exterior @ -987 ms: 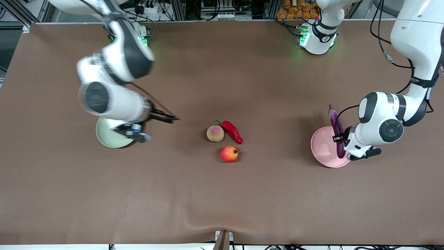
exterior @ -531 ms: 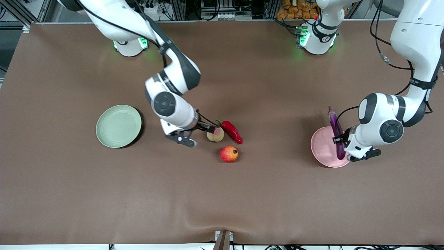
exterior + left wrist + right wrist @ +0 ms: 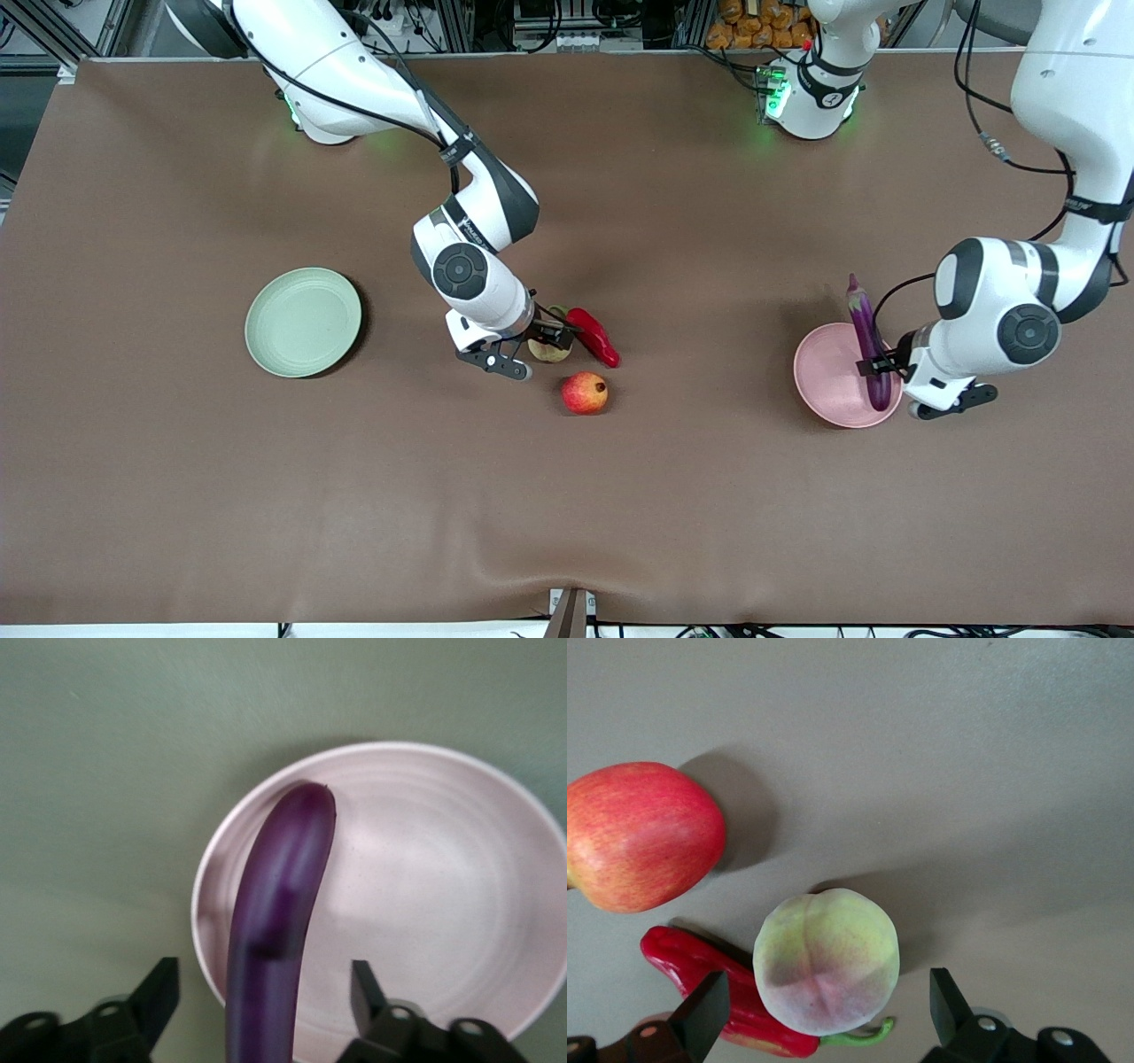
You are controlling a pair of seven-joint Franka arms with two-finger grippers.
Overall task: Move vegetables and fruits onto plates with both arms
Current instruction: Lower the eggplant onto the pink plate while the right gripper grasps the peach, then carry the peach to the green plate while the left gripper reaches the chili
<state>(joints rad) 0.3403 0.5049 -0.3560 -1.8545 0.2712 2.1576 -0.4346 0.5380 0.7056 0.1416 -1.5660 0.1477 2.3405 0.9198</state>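
Spreading apart on either side of the eggplant, the left gripper's fingers show a gap to the purple skin on each side, so nothing is clamped. The eggplant leans across the pink plate, its rounded end on the plate's floor and its stem end sticking up past the rim on the side away from the front camera. The plate sits toward the left arm's end of the tabletop.

The right gripper hangs low over the peach, fingers wide apart and flanking it without touching. The peach lies on the tabletop with the red chili touching it, green stem curling under it in the right wrist view. The pomegranate lies just beside them, nearer the front camera.

Toward the right arm's end rests the green plate, nothing on it.

A brown cloth covers the tabletop, slightly rippled at its near edge. Along the edge where the bases stand run metal framing, cables and green indicator lights.
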